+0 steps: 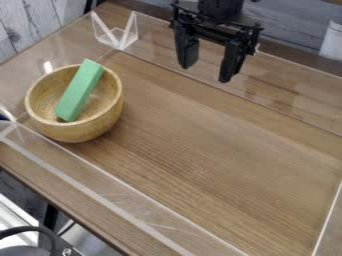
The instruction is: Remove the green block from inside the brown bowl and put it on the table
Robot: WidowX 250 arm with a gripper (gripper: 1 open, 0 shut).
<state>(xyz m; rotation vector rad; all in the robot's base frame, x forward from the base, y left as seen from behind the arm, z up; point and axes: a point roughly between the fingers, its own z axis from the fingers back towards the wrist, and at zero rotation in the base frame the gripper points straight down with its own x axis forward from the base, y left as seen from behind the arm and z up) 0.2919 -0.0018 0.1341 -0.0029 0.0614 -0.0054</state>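
The brown bowl [74, 103] stands on the table [214, 150] at the left. Inside it lies the green block [80, 89], leaning slantwise with its upper end near the far rim. My gripper [210, 62] hangs over the far middle of the table, well to the right of the bowl and apart from it. It points down, and its two black fingers stand wide open with nothing between them.
Low clear acrylic walls [120, 32] edge the tabletop at the back, left and front. The table's front edge drops off at the lower left, where dark legs and cables [40, 240] show below.
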